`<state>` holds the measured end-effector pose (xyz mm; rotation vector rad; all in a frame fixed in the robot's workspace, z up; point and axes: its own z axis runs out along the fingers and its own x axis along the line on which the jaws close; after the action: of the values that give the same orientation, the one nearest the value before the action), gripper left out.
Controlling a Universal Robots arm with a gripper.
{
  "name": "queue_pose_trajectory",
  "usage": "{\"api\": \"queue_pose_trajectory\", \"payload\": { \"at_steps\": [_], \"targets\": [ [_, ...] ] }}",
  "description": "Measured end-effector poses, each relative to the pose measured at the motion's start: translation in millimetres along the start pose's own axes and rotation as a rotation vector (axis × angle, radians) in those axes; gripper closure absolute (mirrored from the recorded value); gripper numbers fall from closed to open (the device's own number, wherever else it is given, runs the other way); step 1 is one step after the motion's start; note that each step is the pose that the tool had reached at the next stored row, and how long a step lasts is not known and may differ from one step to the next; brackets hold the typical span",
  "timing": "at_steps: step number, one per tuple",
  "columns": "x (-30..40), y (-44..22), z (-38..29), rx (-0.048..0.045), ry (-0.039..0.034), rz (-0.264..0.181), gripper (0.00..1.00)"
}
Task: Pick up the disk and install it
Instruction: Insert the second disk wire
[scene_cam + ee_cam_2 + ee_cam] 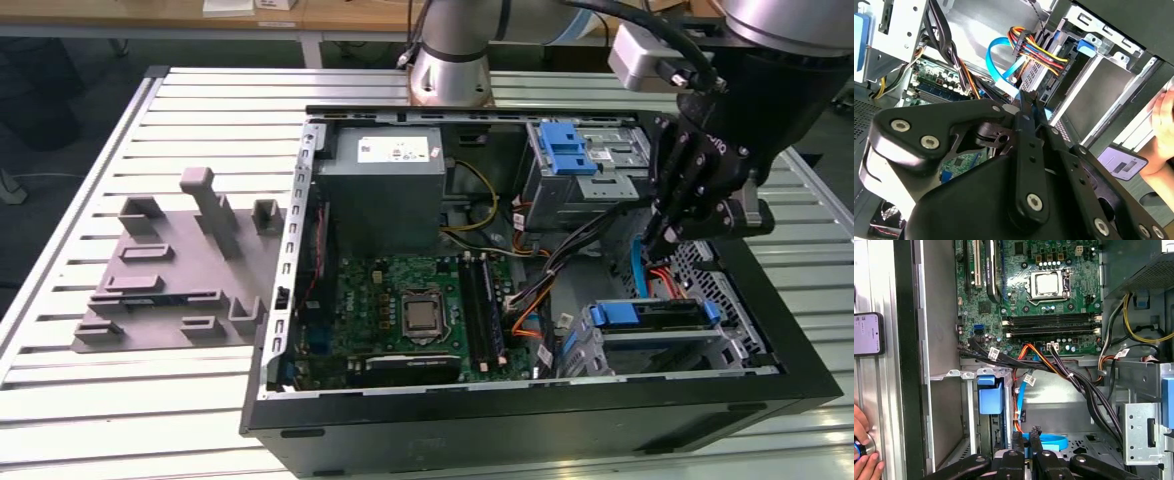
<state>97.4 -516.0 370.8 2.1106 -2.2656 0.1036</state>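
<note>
Disk (651,316) sat seated in its bay at lower right of the exterior view; our gripper (663,238) hung above it, jaws nearly shut, apparently holding the blue cable (1046,444)

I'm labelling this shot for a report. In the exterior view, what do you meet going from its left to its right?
Grey plastic fixture on the slatted table → grey metal box → green circuit board → blue latch → disk with blue frame, and the gripper above it.
</note>
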Motion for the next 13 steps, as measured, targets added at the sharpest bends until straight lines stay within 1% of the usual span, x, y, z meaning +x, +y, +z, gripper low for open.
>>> {"api": "queue_pose_trajectory", "payload": {
  "at_steps": [2, 3, 4, 5, 6, 7, 10, 11, 13],
  "targets": [
    [3.4, -0.2, 0.3, -0.0001, -0.0008, 0.0, 0.84],
    [6.1, -0.4, 0.7, -0.0002, -0.003, 0.0, 0.84],
    [8.7, -0.6, 1.2, -0.0005, -0.0073, 0.0, 0.84],
    [11.1, -0.6, 1.7, -0.001, -0.0141, 0.0, 0.84],
    [13.0, -0.8, 2.1, -0.0018, -0.0249, 0.0, 0.84],
    [14.7, -0.8, 2.5, -0.0027, -0.0374, 0.001, 0.84],
    [19.7, -1.2, 3.7, -0.0058, -0.0813, 0.001, 0.84],
    [21.0, -1.3, 4.2, -0.0064, -0.0903, 0.001, 0.84],
    [21.5, -1.3, 4.3, -0.0065, -0.091, 0.001, 0.84]
  ]
}}
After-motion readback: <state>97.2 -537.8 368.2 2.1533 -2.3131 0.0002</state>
